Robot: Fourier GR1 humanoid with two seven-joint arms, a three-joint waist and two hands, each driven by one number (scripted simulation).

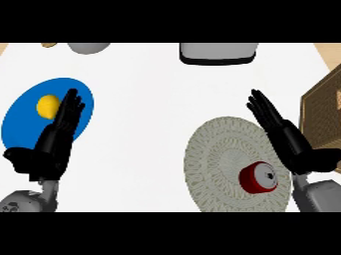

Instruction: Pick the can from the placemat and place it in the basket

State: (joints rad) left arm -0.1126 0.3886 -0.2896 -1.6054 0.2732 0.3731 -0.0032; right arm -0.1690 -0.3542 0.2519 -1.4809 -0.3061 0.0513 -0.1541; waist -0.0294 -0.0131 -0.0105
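Note:
A red can [259, 178] with a silver top stands on the round grey woven placemat [221, 154], toward its lower right side. My right hand [289, 138] is open just right of the can and above it, fingers straight and pointing up-left over the placemat's right edge. The brown wicker basket [335, 112] sits at the far right edge of the counter. My left hand [53, 137] is open at the left, fingers straight, lying over the blue plate.
A blue plate [26, 112] at the left carries a yellow round item [47, 105]. At the back edge are a grey appliance with a dark base [218, 52], a pale grey bowl-like item [88, 47] and a tan object [49, 44].

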